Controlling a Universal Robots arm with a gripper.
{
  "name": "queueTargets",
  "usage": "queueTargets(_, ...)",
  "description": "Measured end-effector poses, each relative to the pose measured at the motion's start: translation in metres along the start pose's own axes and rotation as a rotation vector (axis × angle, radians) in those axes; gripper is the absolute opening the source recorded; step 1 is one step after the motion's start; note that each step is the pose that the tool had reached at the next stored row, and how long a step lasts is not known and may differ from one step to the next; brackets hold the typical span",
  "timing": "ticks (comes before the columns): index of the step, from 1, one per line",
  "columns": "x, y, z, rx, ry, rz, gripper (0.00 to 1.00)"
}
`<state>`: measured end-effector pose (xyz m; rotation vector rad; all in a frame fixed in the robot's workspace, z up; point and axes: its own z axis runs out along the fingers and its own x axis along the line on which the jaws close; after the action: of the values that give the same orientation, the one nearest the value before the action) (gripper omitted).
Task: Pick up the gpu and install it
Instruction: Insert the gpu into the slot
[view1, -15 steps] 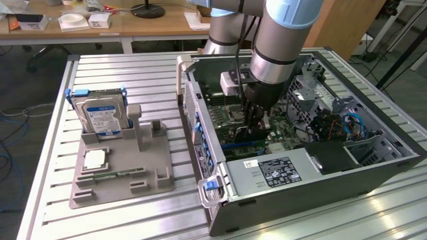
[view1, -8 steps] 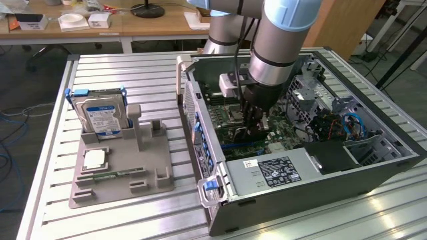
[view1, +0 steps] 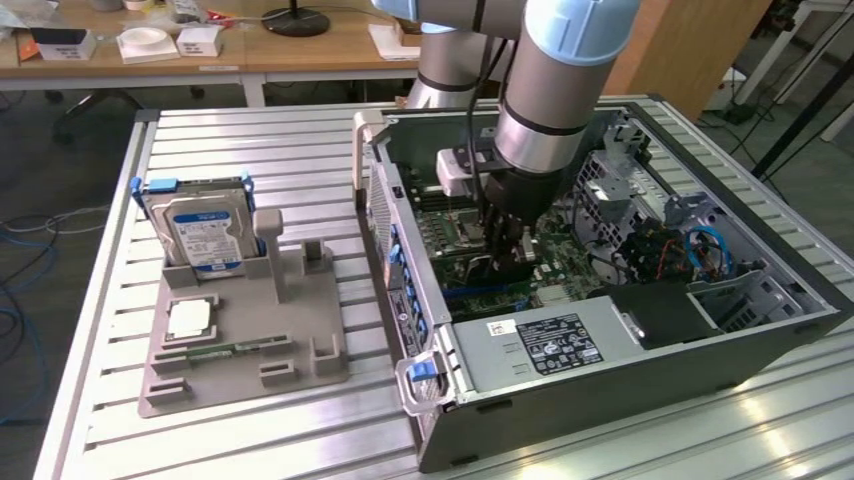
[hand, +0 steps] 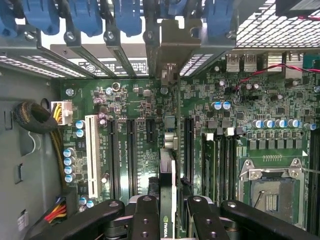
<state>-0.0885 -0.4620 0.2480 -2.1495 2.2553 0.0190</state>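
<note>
Half closed on gpu (hand: 168, 170), gripping it edge-on between jaws, low over motherboard (hand: 250, 100) slots; bracket (hand: 172, 45) ahead of jaws, at rear openings. Risk: skewed card missing slot, jamming, or scraping capacitors (hand: 220, 106) beside jaws.

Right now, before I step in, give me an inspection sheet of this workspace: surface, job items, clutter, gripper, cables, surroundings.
Surface: slatted metal table carrying an open computer case and a grey fixture tray.
Job's things: gpu edge-on over the motherboard, its bracket at the case's rear slot openings; whether it is seated cannot be told.
Clutter: hard drive upright in the tray; memory stick lying flat in it.
Gripper: gripper inside the case, closed on the gpu.
Cables: blue cable in the case; yellow and black wire bundle beside the motherboard.
Surroundings: wooden desk behind the table, with white boxes on it.
</note>
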Motion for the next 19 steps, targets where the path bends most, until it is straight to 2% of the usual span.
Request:
queueTargets(4,0.0,-0.0001,-0.0002,-0.0004,-0.0002,0.0,0.26)
queueTargets(5,-0.0002,-0.0002,-0.0005,-0.0003,-0.0019,0.0,0.26)
queueTargets(8,-0.0001,-0.0001,-0.0023,-0.0022,-0.0001,0.0,0.26)
queueTargets(19,0.0,0.0008,-0.0027,-0.0025,0.0005,-0.004,0.26)
